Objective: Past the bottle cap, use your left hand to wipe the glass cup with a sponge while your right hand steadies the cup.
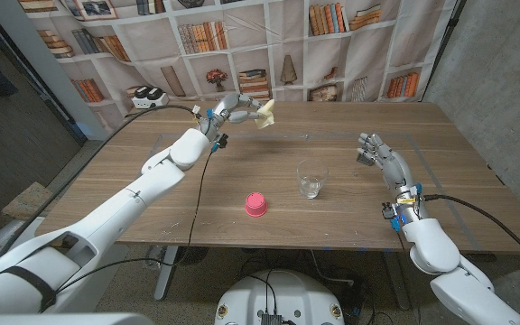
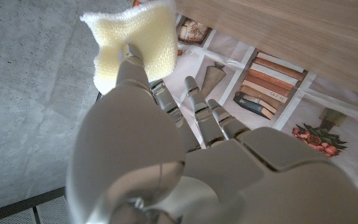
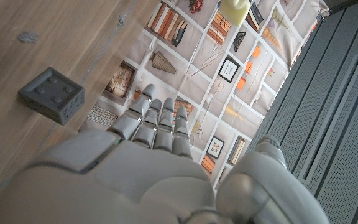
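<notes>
Left hand [image 1: 233,107] holds the sponge [image 1: 264,112] near the far edge; right hand [image 1: 382,155] empty, fingers apart, beside the cup [image 1: 311,180].

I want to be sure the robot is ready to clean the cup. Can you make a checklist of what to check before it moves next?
1. Sponge held in the left hand: ok, it is pinched and raised above the table's far side.
2. Glass cup standing upright: ok.
3. Right hand steadying the cup: not ok, it is apart from the cup with nothing in it.
4. Sponge touching the cup: not ok, it is well away from it.
5. Pink bottle cap out of the way: ok, it stands beside the cup, nearer the robot.
6. Cup dry or wet inside: cannot tell.
</notes>
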Controlling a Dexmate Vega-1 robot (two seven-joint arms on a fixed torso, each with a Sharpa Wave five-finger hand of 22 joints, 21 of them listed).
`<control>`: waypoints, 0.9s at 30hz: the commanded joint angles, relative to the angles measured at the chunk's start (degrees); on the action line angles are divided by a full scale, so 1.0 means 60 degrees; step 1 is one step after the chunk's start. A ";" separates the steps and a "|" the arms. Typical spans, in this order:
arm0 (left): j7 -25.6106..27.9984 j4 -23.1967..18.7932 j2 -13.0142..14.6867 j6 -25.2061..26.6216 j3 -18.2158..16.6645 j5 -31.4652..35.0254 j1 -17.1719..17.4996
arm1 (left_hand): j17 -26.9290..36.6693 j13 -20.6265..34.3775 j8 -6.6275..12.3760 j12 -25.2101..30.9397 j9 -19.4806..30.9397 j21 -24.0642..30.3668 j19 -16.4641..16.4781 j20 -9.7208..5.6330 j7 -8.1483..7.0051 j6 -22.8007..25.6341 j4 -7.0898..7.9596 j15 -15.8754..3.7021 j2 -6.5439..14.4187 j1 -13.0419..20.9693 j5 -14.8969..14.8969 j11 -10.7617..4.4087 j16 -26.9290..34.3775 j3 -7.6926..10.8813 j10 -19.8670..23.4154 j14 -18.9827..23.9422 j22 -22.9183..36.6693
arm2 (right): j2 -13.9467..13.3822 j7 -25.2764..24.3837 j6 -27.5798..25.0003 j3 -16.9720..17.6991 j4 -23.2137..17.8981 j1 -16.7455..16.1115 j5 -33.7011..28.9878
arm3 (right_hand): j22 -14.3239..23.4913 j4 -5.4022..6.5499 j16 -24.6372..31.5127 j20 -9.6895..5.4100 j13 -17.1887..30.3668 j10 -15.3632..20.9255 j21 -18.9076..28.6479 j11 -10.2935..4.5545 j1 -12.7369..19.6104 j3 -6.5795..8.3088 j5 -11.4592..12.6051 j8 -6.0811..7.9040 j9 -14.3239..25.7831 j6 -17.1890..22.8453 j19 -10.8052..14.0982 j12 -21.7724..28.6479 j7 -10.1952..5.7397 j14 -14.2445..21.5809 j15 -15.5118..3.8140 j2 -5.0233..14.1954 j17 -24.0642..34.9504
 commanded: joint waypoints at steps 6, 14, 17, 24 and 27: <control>-0.0857 0.0253 -0.0311 0.0096 0.0487 0.0371 -0.0646 | 0.0027 0.0066 0.0064 0.0080 0.0056 -0.0037 -0.0008 -0.0430 0.0595 0.0639 0.0434 -0.1327 0.0003 0.0031 0.0046 -0.0010 -0.0020 0.0512 0.0141 0.0090 0.0022 | 0.0405 -0.1450 -0.0752 0.0065 -0.0530 -0.0990 -0.2871 | 0.0017 -0.0182 0.0038 -0.0292 0.0043 0.0074 -0.0048 -0.0049 0.0323 0.0092 0.0118 0.0048 0.0054 0.0064 0.0175 0.0075 -0.0034 0.0048 -0.0136 -0.0039 0.0004; -0.1063 0.0407 -0.0402 -0.0034 0.0692 0.0540 -0.0895 | 0.0028 0.0079 0.0064 0.0066 0.0058 -0.0042 -0.0026 -0.0424 0.0600 0.0644 0.0456 -0.1318 -0.0004 0.0028 0.0037 -0.0008 -0.0016 0.0531 0.0135 0.0094 0.0023 | 0.0298 -0.2049 -0.1544 -0.0076 -0.0778 -0.1024 -0.4167 | 0.0012 -0.0289 0.0023 -0.0317 0.0044 0.0031 -0.0080 -0.0094 0.0505 0.0119 0.0171 0.0006 0.0056 -0.0032 0.0209 0.0047 -0.0055 0.0061 -0.0158 -0.0089 0.0001; -0.1200 0.0399 -0.0376 -0.0068 0.0731 0.0510 -0.0894 | 0.0027 0.0074 0.0071 0.0055 0.0059 -0.0042 -0.0027 -0.0419 0.0622 0.0663 0.0460 -0.1318 -0.0006 0.0032 0.0035 -0.0013 -0.0016 0.0539 0.0127 0.0092 0.0023 | 0.0205 -0.2143 -0.1910 -0.0199 -0.0872 -0.0959 -0.4545 | 0.0008 -0.0350 0.0011 -0.0322 0.0045 0.0020 -0.0103 -0.0110 0.0617 0.0139 0.0216 -0.0008 0.0057 -0.0064 0.0215 0.0037 -0.0057 0.0056 -0.0171 -0.0116 0.0000; -0.1502 0.0369 -0.0278 -0.0049 0.0812 0.0438 -0.0819 | 0.0027 0.0089 0.0068 0.0057 0.0059 -0.0040 -0.0027 -0.0421 0.0616 0.0656 0.0469 -0.1322 -0.0009 0.0038 0.0032 -0.0010 -0.0018 0.0554 0.0131 0.0086 0.0023 | -0.0061 -0.2143 -0.2782 -0.0536 -0.1055 -0.0746 -0.5046 | 0.0003 -0.0498 -0.0034 -0.0313 0.0048 -0.0100 -0.0196 -0.0152 0.0944 0.0214 0.0340 -0.0066 0.0060 -0.0229 0.0151 -0.0023 -0.0066 -0.0018 -0.0195 -0.0152 0.0001; -0.1702 0.0277 -0.0188 0.0018 0.0877 0.0474 -0.0833 | 0.0027 0.0094 0.0075 0.0060 0.0060 -0.0041 -0.0029 -0.0428 0.0602 0.0676 0.0472 -0.1322 -0.0009 0.0040 0.0031 -0.0010 -0.0017 0.0559 0.0138 0.0089 0.0023 | -0.0198 -0.2109 -0.3438 -0.0726 -0.1226 -0.0638 -0.5426 | 0.0004 -0.0583 -0.0088 -0.0278 0.0051 -0.0241 -0.0291 -0.0130 0.1195 0.0262 0.0440 -0.0101 0.0064 -0.0348 0.0048 -0.0084 -0.0041 -0.0161 -0.0135 -0.0201 0.0004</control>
